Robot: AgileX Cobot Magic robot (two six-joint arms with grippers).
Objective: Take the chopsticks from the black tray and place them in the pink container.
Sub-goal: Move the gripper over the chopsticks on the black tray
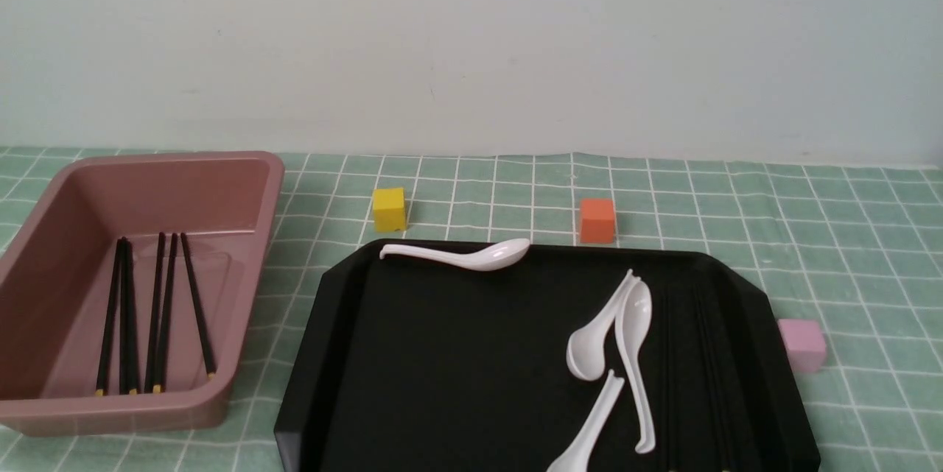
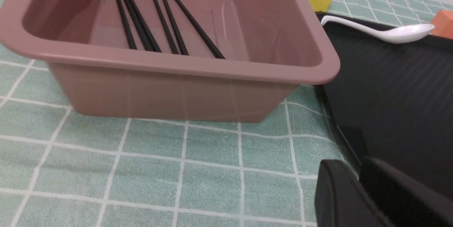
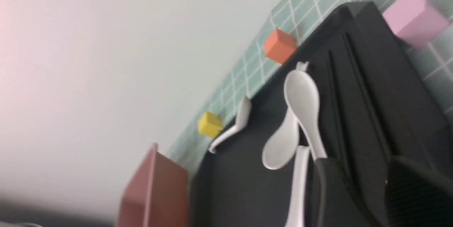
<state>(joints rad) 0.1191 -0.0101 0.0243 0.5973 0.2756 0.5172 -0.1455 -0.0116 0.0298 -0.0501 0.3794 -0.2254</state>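
Your left claw (image 2: 357,170) is slightly open on nothing. Just ahead of it, the pink container (image 2: 177,64) already holds several chopsticks (image 1: 197,303). On the black tray (image 1: 442,384), faint leftover sticks (image 1: 696,369) lie ahead of your right claw (image 3: 368,165), which is parted and empty. Partly done, I'd judge.
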